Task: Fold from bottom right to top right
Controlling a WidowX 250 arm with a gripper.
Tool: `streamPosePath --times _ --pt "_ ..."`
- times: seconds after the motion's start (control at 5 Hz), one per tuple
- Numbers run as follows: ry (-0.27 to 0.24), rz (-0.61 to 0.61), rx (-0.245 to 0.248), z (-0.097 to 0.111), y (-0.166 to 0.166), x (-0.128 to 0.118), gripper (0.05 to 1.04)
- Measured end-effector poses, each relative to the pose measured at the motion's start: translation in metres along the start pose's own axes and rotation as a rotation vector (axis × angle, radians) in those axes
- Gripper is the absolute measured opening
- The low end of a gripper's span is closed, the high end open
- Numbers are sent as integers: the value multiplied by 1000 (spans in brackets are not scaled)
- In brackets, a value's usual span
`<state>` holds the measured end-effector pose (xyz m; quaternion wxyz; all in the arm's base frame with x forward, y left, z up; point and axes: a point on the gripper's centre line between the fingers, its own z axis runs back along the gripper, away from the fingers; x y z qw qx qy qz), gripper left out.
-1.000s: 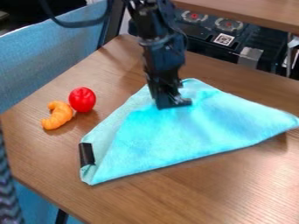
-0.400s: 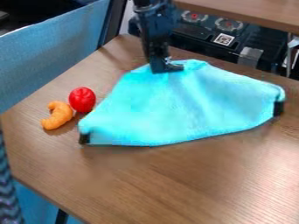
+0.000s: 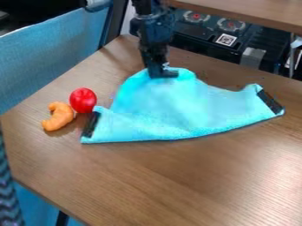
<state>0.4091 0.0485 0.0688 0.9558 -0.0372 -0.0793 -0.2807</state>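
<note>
"Cloth (image 3: 171, 110), bright turquoise, lies across the middle of the wooden table (image 3: 165, 185)," says the first watcher. "How is it shaped?"

"Its far side rises in a rounded lobe left of centre, then dips before the far right corner," the second answers. "The near edge runs in a long, shallow curve, bending away to the right. Soft creases cross the left half."

"And the dark patches?"

"One black strip (image 3: 91, 124) slants at its left end, another black strip (image 3: 270, 101) at its right end."

"Where is the gripper (image 3: 164, 74)?"

"It hangs down at the lobe's far edge, against the cloth. How far open it is cannot be told from here, nor whether it has hold of the fabric."

"What sits to the left?"

"A round red object (image 3: 83, 100), near the cloth's left end, and a curved orange object (image 3: 58, 116) just beside it, on the nearer, left side."
</note>
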Motion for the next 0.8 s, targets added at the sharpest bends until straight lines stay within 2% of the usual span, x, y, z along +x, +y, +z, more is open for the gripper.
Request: streamPosePath --times 0.2,0.4,0.6,0.8 --pt "3 1 7 1 1 0 536" --pt "-8 9 7 0 1 1 799" --pt "-49 9 42 12 0 2 1002" --pt "-144 44 73 46 6 0 1001"
